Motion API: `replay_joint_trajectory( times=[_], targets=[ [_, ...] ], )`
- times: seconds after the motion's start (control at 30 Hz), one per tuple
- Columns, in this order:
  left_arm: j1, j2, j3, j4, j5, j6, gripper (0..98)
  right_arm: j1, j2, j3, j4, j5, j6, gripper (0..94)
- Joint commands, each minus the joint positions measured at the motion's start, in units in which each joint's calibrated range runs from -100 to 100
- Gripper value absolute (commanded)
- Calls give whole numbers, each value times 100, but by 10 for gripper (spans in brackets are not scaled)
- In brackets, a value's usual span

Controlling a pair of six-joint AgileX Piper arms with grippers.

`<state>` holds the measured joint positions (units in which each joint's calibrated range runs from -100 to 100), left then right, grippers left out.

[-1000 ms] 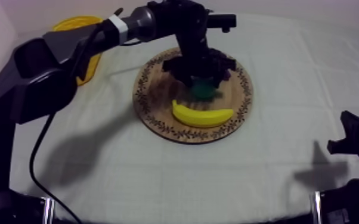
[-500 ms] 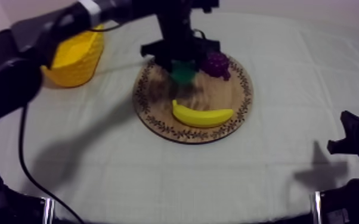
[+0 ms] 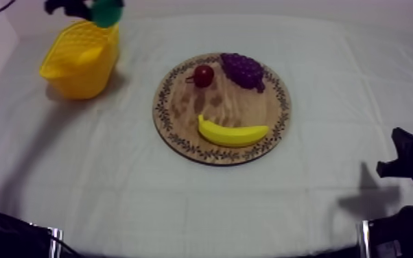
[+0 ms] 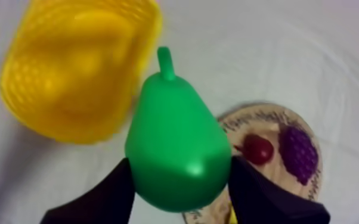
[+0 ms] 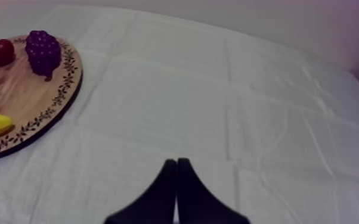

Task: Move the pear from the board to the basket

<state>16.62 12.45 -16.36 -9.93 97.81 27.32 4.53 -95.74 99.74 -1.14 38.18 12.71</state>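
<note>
1. Count: one pear (image 4: 179, 143), one yellow basket (image 3: 79, 65), one round wooden board (image 3: 182, 110), one banana (image 3: 233, 132), one bunch of grapes (image 3: 242, 68), one small red fruit (image 3: 203, 75). Two grippers, both mine.
2. Basket: it stands on the grey-white cloth (image 3: 182, 206) at my left side of the table, well apart from the board. In the left wrist view its inside shows as plain yellow; I can make out no fruit in it.
3. Board: it carries three items. The banana lies near the front rim, the grapes near the far rim, and the small red fruit just beside the grapes. The grapes and the banana are apart.
4. Pear: off the board and not in the basket. In the top view it hangs in the air at the basket's far rim. From my left wrist it appears stem-up beside the basket's wall.
5. Left gripper (image 4: 182, 167): my two fingers (image 4: 113, 196) are spread to the width of the pear's fat lower half and clamp it from both sides, each pad touching the green skin.
6. Right gripper (image 5: 176, 164): fingers pressed together into a narrow wedge, holding nothing, low over bare cloth and well apart from the board.
</note>
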Motion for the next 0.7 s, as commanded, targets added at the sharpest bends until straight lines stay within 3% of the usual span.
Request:
replay_joint_trajectory(
  times=[0.0,0.43,0.67],
  targets=[
    [-402,74,330,-7,-175,-46,512,-1,-2,4,0,4,2,3],
    [-975,1342,714,109,-1173,-255,524,-1,-2,4,0,4,2,3],
    [-1164,2246,424,281,-1504,-400,532,-1,-2,4,0,4,2,3]
  ],
)
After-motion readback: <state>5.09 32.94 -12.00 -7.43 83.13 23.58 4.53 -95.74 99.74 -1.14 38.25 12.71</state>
